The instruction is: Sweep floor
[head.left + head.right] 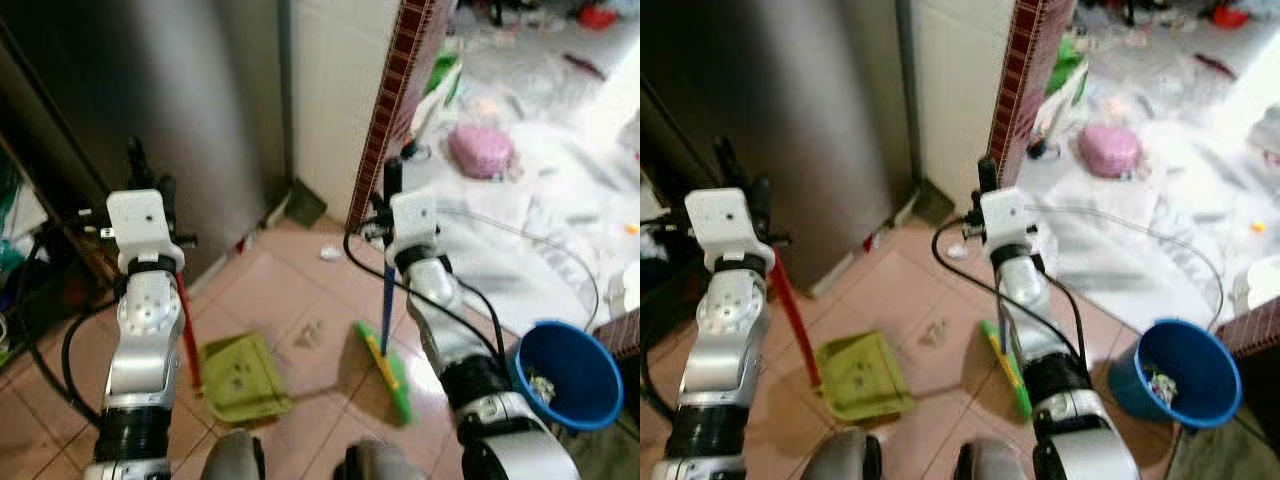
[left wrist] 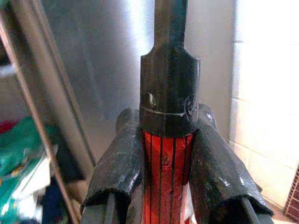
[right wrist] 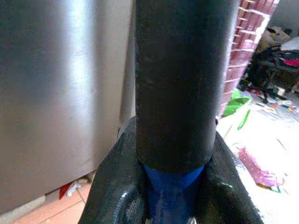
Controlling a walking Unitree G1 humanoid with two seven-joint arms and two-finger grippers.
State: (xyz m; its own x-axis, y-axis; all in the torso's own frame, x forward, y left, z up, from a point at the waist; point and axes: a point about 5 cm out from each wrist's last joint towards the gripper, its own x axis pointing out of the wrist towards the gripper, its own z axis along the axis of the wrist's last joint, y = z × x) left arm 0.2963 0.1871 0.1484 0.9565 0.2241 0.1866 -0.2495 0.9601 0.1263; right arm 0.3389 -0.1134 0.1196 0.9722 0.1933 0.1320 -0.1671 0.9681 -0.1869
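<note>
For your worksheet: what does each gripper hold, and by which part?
Left gripper: dustpan, by its red handle's top. Right gripper: broom, by its blue handle's top.

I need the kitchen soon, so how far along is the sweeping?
Both tools are in hand: left gripper clamps the red dustpan handle, right gripper the blue broom handle. The green dustpan looks empty; a white scrap and a red bit remain by the fridge.

Blue bucket (image 1: 563,375), pink bag (image 1: 481,150), steel fridge door (image 1: 150,90)
</note>
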